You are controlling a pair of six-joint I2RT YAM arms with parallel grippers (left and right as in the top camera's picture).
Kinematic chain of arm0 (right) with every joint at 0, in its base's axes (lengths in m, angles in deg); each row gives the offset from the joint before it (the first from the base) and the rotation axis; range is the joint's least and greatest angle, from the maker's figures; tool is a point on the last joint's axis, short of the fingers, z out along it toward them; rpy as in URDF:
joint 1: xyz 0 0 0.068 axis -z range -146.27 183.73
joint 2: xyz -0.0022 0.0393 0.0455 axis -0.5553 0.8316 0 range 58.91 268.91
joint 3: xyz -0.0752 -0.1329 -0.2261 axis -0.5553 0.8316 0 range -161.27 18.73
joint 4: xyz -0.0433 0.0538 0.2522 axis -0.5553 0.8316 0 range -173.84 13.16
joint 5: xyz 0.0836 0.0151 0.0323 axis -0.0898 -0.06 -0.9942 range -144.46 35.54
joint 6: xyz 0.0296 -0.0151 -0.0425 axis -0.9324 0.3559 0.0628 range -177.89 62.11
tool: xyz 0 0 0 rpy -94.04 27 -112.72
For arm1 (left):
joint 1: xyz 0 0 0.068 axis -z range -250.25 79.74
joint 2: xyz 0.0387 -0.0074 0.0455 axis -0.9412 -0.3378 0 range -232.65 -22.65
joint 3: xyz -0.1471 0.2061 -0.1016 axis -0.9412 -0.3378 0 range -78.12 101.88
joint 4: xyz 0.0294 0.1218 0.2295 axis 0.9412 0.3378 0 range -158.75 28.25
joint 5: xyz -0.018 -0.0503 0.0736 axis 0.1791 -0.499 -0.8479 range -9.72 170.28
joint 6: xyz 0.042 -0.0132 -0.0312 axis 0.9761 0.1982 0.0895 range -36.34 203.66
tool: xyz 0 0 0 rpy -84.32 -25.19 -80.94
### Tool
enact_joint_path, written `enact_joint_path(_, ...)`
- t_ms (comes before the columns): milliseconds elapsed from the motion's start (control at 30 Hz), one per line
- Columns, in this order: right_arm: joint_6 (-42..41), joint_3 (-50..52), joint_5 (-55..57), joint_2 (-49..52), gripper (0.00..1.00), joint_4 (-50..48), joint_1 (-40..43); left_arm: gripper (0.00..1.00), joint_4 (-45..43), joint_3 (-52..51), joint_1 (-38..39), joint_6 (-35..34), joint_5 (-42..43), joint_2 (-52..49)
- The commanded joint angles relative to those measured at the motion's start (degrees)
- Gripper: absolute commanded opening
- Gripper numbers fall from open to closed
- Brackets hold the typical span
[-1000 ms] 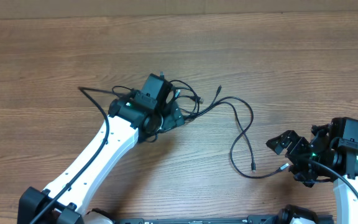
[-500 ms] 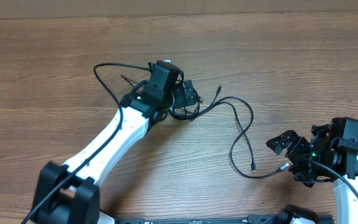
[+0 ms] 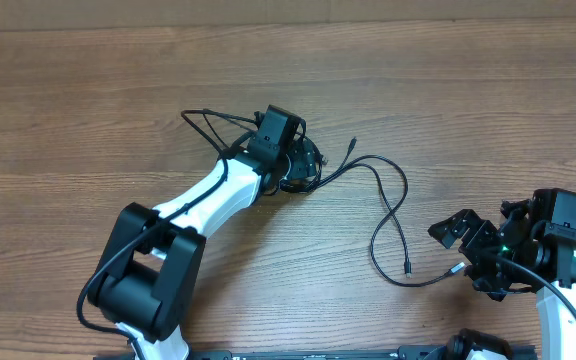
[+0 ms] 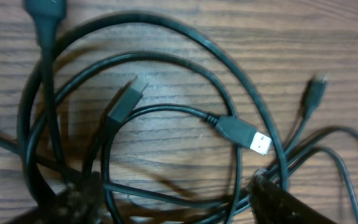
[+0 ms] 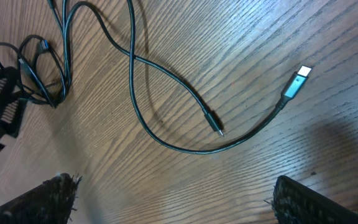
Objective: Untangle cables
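left tool [image 3: 298, 160] swung right over the cables [image 3: 313, 178], right tool [image 3: 456, 236] unmoved | both tools spread, holding nothing | tangle mid desk [image 3: 88, 90], loose strand [image 3: 393, 215] trailing right | tip: pinch one outer loop, not the usb plug [image 4: 244, 134]; lift slowly

Wood-grain table [image 3: 88, 110], evenly lit

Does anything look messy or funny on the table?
Yes. The cables sit in a knotted heap under the left gripper, with loops crossing over each other. One loose strand wiggles away toward the right gripper and ends in a silver plug. Nothing looks broken.
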Motion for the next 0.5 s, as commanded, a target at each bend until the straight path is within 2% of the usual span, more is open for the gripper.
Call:
enact_joint_path(0, -0.1, 0.3, 0.3, -0.2, 1.00, -0.2, -0.3, 0.61, -0.2, -0.3, 0.1, 0.3, 1.1, -1.4)
enact_joint_path(67, -0.1, 0.3, 0.3, -0.2, 1.00, -0.2, -0.3, 0.53, -0.2, -0.3, 0.1, 0.3, 1.1, -1.4)
enact_joint_path(133, -0.1, 0.3, 0.3, -0.2, 1.00, -0.2, -0.3, 0.55, 0.0, -0.3, 0.1, 0.3, 1.1, -1.3)
enact_joint_path(233, -0.1, 0.3, 0.3, -0.2, 1.00, -0.2, -0.3, 0.80, 1.1, -0.3, 0.1, 0.3, 2.0, -1.4)
enact_joint_path(333, -0.1, 0.3, 0.3, -0.2, 1.00, -0.2, -0.3, 0.99, 2.1, -0.3, 0.1, 1.5, 4.3, -1.3)
enact_joint_path(467, -0.1, 0.3, 0.3, -0.1, 1.00, -0.2, -0.3, 1.00, 2.9, 1.3, 0.1, 2.5, 10.9, -1.0)
